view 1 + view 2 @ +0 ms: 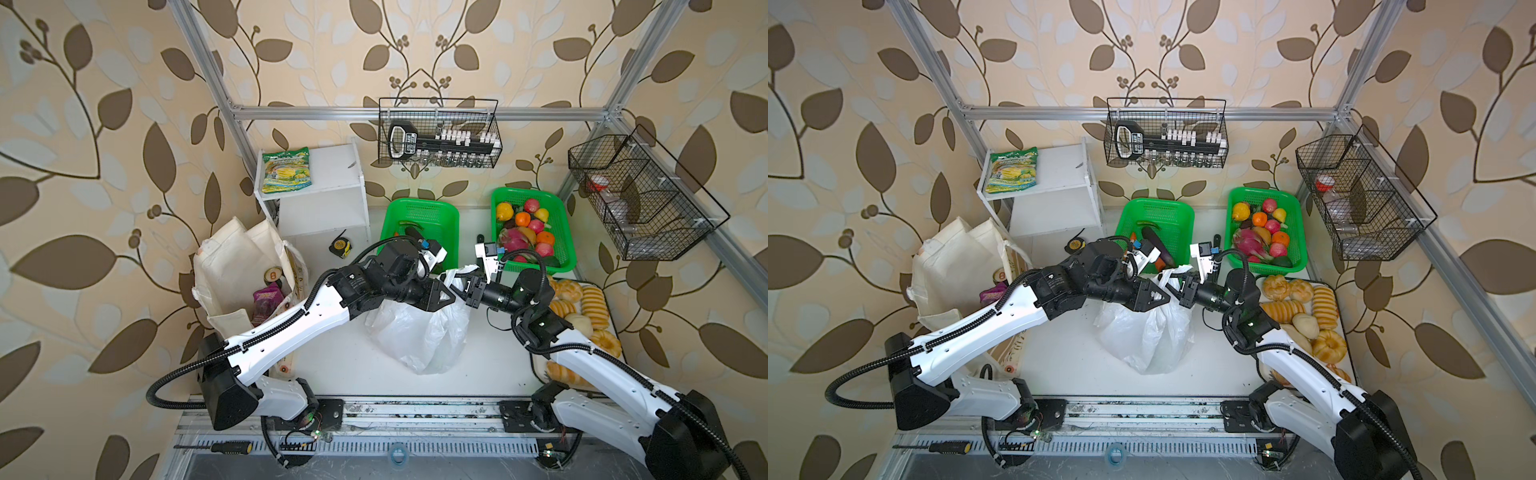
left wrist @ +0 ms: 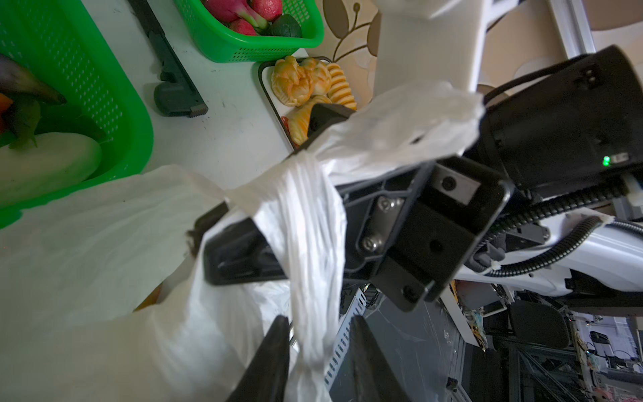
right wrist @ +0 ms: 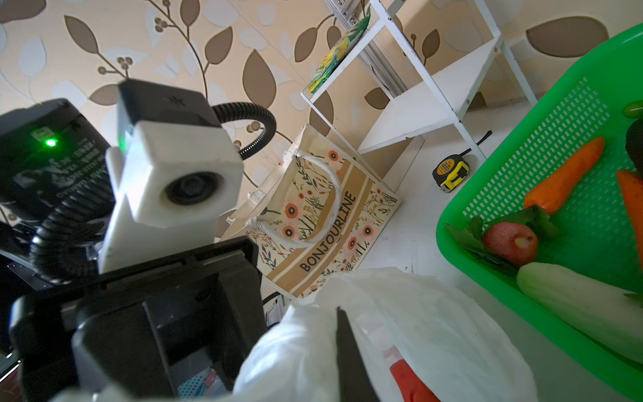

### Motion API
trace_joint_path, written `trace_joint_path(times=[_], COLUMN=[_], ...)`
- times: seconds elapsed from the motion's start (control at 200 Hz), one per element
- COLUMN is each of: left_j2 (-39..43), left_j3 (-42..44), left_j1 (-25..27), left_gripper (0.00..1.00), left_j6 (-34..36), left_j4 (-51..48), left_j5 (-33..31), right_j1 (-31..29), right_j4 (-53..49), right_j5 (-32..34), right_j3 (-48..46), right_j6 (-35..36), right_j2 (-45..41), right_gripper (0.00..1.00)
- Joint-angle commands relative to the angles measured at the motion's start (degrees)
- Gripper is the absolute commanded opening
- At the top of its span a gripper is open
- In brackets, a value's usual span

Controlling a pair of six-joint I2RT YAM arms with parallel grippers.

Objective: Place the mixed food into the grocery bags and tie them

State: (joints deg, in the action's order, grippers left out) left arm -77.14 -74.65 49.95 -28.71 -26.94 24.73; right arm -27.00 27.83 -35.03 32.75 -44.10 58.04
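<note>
The white plastic bag (image 1: 415,332) (image 1: 1146,332) stands mid-table, its handles drawn up between my two grippers. My left gripper (image 1: 449,297) (image 2: 320,318) is open, and a twisted handle strip (image 2: 309,264) runs loosely between its jaws. My right gripper (image 1: 460,286) faces it tip to tip. Plastic is bunched over its jaws, and only one finger (image 3: 348,348) shows. Something red (image 3: 407,379) shows through the bag. The cream tote (image 1: 232,266) (image 3: 323,222) stands open at the left. Inside it are the beige can (image 1: 272,275) and the purple pouch (image 1: 266,297).
Behind the bag stand a green basket (image 1: 390,216) of vegetables and another green basket (image 1: 567,232) of fruit. Bread rolls (image 1: 582,299) lie on a tray at the right. A white shelf (image 1: 328,174) carries a yellow-green packet (image 1: 286,170). A tape measure (image 1: 340,247) lies below it.
</note>
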Motion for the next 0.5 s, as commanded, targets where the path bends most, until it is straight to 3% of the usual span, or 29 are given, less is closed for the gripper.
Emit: trace_joint_path(times=[0.0,0.205,0.495], left_j2=[0.24,-0.54,-0.11], left_j3=[0.79,1.62,2.26], left_j1=[0.41,0.41,0.41], left_gripper=[0.30,0.28,0.28], left_j6=[-0.86,-1.54,-1.86], left_j4=[0.84,1.93,1.97], left_j5=[-1.94,-0.41,-1.66], right_j1=[1.00,2.35,4.80], right_j4=[-3.56,-5.55,-9.86], right_j5=[-3.81,-8.98,-14.19], right_j3=[1.97,2.52,3.19], right_j6=[2.58,5.26,9.60], right_j2=[-1.09,-1.71,-2.80], right_gripper=[0.13,0.24,0.49])
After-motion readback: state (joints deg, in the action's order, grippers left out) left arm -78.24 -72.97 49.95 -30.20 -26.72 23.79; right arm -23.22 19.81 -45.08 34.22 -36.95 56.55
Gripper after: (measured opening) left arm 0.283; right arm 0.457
